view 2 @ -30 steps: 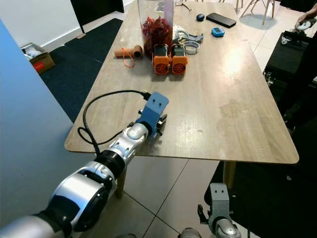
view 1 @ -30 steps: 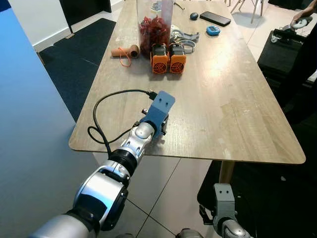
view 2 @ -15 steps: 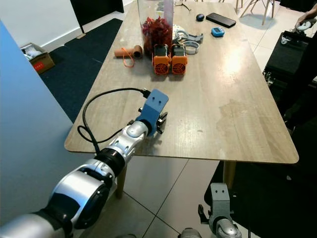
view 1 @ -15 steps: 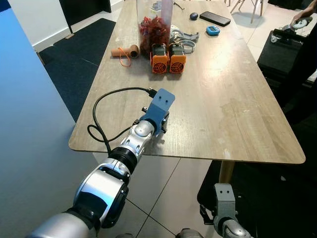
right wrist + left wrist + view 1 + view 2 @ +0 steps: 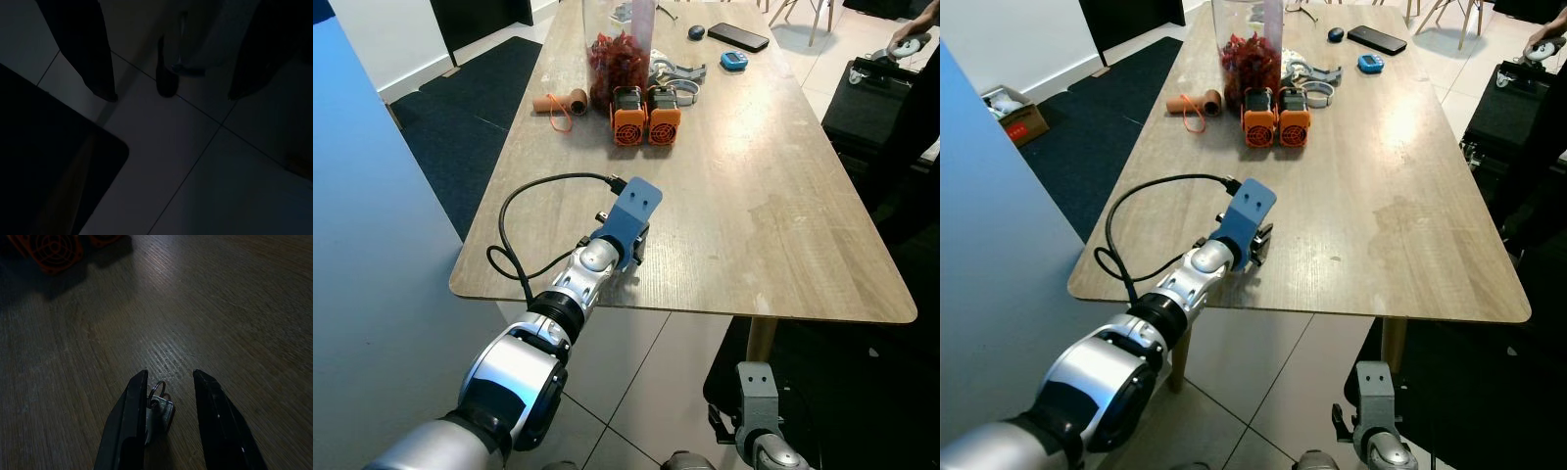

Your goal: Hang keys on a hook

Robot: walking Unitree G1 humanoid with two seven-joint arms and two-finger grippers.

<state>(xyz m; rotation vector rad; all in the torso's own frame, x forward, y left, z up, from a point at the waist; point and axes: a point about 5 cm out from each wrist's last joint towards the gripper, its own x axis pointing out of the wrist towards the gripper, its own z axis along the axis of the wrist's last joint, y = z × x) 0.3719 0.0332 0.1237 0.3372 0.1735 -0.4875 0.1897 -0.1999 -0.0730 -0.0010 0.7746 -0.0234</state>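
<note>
A: Down at the near edge of the wooden table [image 5: 773, 235], the left gripper [image 5: 168, 396] is planted low on the boards, its two black fingers [image 5: 128, 416] spread apart with a clear gap between them.

B: And the keys [image 5: 159, 407] are right there in that gap, lying on the wood, ring end pointing away from the wrist. They sit hard against one finger and well off the other, so nothing is clamped yet.

A: So this looks like the pick-up. How should it go?

B: I'd say centre the bunch first, then close slowly. Keys are flat and slippery; a pinch on one side could squirt them out across the grain. Catching the ring or the thick of the bunch would hold better.

A: The right gripper [image 5: 166, 93] hangs idle below the table over the tiled floor [image 5: 161, 161], fingers apart, nothing between them.

B: Further along, a black cable [image 5: 524, 211] loops from the left wrist across the near left corner. Worth keeping clear of it on the lift.

A: At the far end, two orange fan units [image 5: 646, 116] side by side, a clear container [image 5: 617, 49] of red pieces behind them, and a phone [image 5: 738, 36] farthest off.

B: No hook that I can make out, so the hanging leg is some way off.
</note>
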